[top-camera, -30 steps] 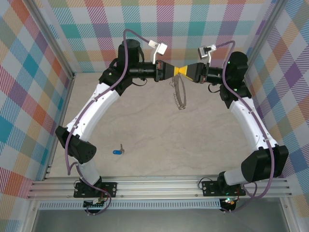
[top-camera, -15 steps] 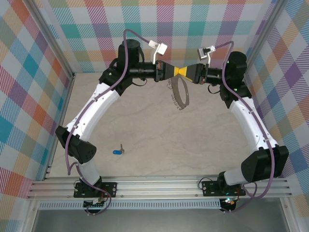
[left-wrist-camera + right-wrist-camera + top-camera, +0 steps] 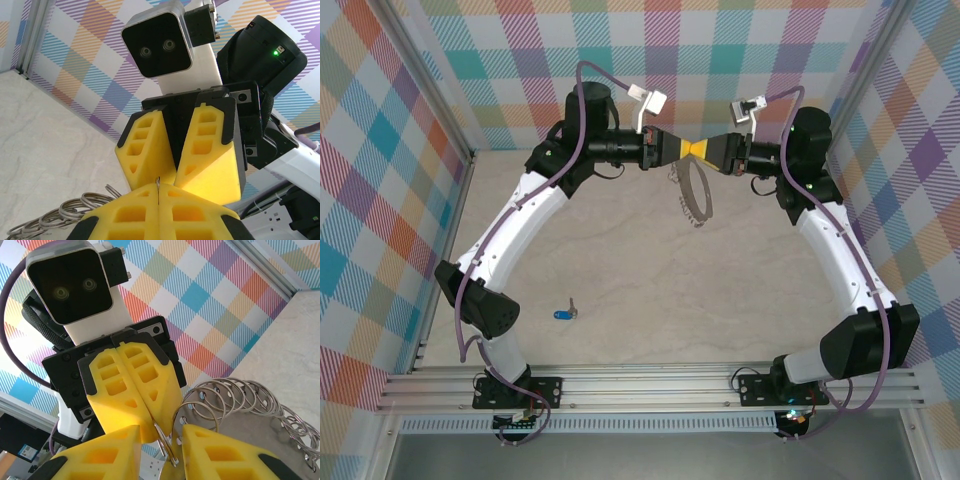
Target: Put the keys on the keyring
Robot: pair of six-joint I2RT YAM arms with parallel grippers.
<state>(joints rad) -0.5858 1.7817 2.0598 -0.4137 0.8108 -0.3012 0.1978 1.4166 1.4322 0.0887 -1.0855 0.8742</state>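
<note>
The keyring (image 3: 695,196), a grey loop carrying a chain of small rings, hangs above the back of the table from the spot where both grippers meet tip to tip. My left gripper (image 3: 687,148) is shut on a thin wire of the keyring (image 3: 158,184). My right gripper (image 3: 704,148) faces it. Its jaws (image 3: 160,434) are open, with a wire loop of the keyring (image 3: 172,447) standing in the gap between them. More of the keyring's loops (image 3: 240,392) hang below the grippers. The blue-headed key (image 3: 563,314) lies on the table near the left arm's base, far from both grippers.
Checked walls close the table in at the back and on both sides. An aluminium rail (image 3: 650,385) with the two arm bases runs along the near edge. The beige tabletop (image 3: 650,290) lies between the arms.
The hanging keyring has swung slightly to the right and back. The right gripper's jaws have shifted a little around the wire. Both arms and the key stay in place.
</note>
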